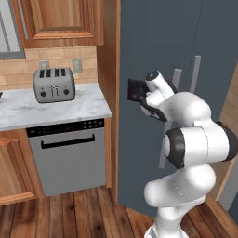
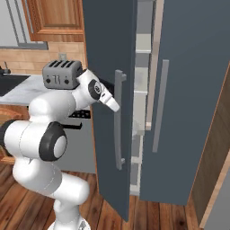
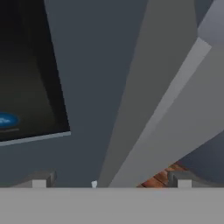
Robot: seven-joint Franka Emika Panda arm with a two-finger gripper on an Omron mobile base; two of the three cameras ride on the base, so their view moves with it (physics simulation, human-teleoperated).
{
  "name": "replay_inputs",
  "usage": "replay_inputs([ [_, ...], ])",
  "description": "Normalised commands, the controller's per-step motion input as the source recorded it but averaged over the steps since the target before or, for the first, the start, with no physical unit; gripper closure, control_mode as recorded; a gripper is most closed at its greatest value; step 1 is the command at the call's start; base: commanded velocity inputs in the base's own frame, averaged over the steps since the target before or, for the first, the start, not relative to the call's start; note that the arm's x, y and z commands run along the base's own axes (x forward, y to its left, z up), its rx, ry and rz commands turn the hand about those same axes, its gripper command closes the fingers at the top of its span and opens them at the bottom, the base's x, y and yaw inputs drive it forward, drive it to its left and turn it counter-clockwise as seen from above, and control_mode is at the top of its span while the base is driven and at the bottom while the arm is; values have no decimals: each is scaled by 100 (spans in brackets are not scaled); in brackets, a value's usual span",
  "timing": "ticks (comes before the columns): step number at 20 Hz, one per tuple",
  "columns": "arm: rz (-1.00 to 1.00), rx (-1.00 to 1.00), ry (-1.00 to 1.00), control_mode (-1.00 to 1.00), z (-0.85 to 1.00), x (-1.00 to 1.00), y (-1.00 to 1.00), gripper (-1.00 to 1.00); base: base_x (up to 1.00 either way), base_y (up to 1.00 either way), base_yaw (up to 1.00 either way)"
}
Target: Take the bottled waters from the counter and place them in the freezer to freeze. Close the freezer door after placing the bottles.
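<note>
So we've got the fingers [image 3: 111,183] spread wide, holding nothing, right against the half-open freezer door [image 2: 105,134]; handle [image 2: 118,121] at 3 o'clock. We'd push flat and steady. Bottles: can't tell.

wood plank floor [image 1: 83,211], tan tile backsplash [image 1: 18,69], brown wooden cabinets [image 1: 60,21]

The white arm with dark joints [image 1: 195,139] folds up and forward, its two-finger end effector [image 3: 109,181] spread wide (nothing between the tips).
</note>
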Motion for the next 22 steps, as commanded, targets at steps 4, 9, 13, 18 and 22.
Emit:
replay_inputs([
  [4,13,11,0,-100,2,37,-52,-100,0,0,0],
  [9,12,4,0,-100,0,41,-54,-100,0,0,0],
  [13,14,0,-3,-100,0,18,-36,-100,0,0,0],
  [18,13,0,-1,-100,1,20,-33,-100,0,0,0],
  [22,9,0,-3,-100,4,4,-15,-100,0,0,0],
])
